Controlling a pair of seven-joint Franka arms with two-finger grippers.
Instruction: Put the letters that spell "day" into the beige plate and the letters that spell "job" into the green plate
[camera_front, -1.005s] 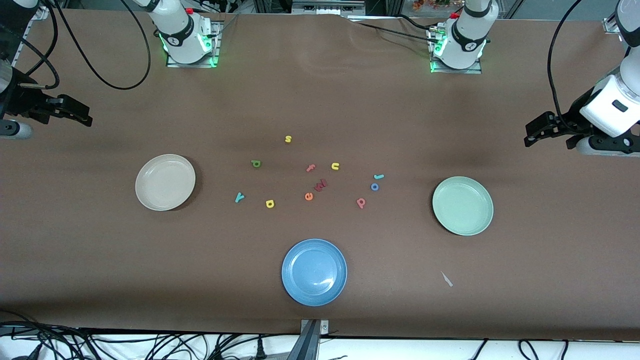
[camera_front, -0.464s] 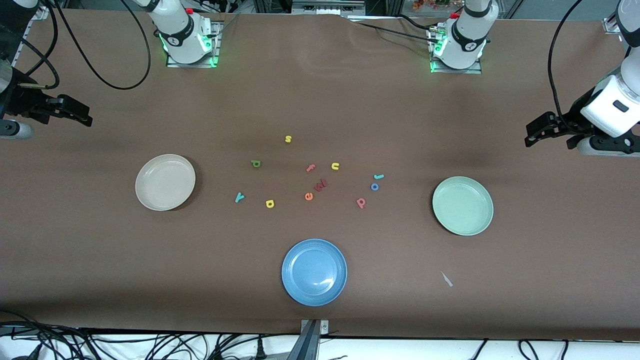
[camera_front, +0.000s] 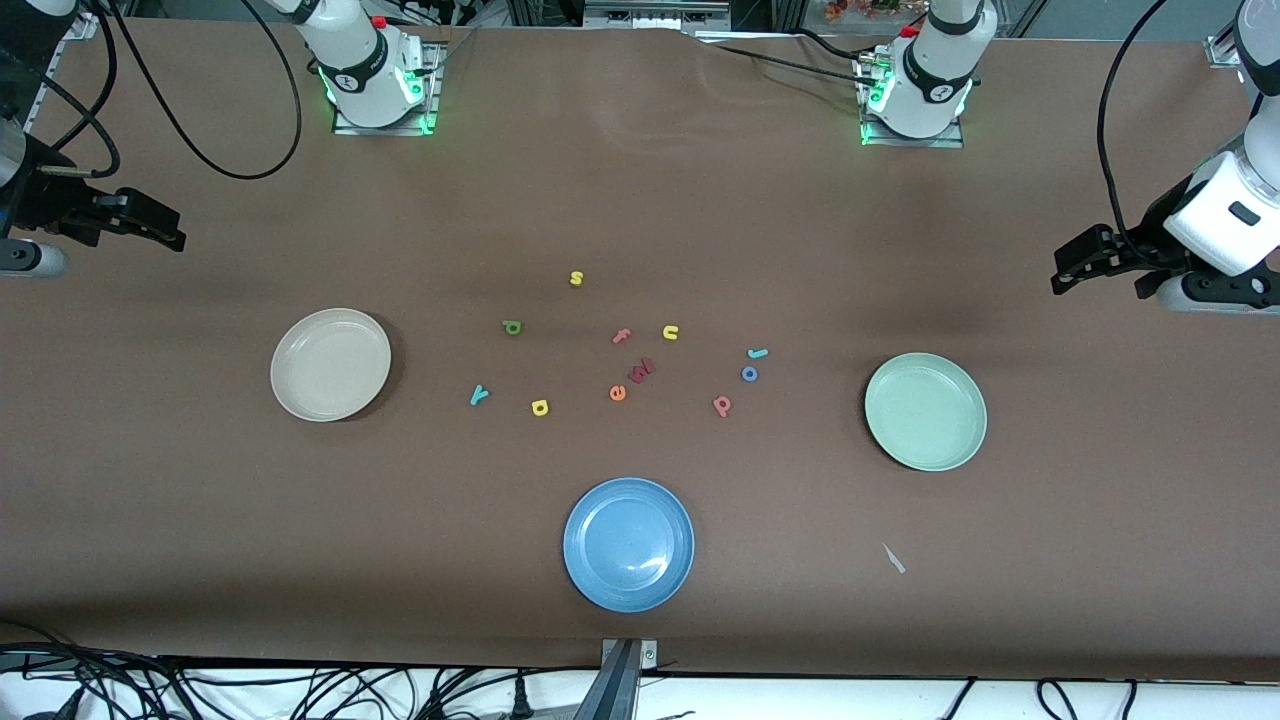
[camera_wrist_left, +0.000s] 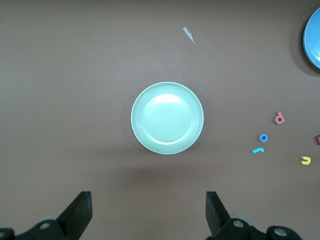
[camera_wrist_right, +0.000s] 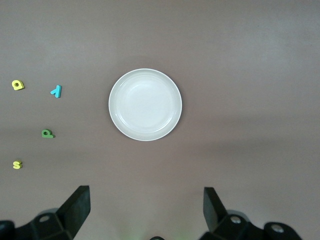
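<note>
While both arms wait at their own ends of the tabletop (camera_front: 640, 200), we count three plates and eleven small foam letters between them.

We see the beige plate (camera_front: 331, 364) toward the right arm's end, the green plate (camera_front: 926, 411) toward the left arm's end, and one blue plate (camera_front: 628, 543) between them, nearest the front camera. None of the three plates holds a letter.

We count three letters for "day", all on the bare tabletop near the beige plate: the green d (camera_front: 512, 327), the teal y (camera_front: 479, 395) and the yellow a (camera_front: 540, 407), each apart from the others.

We count three for "job", close together toward the green plate: the teal j (camera_front: 758, 353), the blue o (camera_front: 749, 374) just beside it, and the salmon-pink b (camera_front: 722, 405) a little nearer the camera.

Five other letters lie in the middle: a yellow s (camera_front: 576, 278), a yellow u (camera_front: 670, 332), a pink f (camera_front: 622, 336), a dark red w (camera_front: 641, 370) and an orange e (camera_front: 617, 393), the last two nearly touching.

One small pale scrap (camera_front: 893, 558) lies nearer the camera than the green plate.

We see the left pincer (camera_wrist_left: 149, 212) up over the tabletop's edge by the green plate, fingers spread wide and holding nothing. The right pincer (camera_wrist_right: 146, 209) is likewise over the edge by the beige plate, spread wide and bare.
</note>
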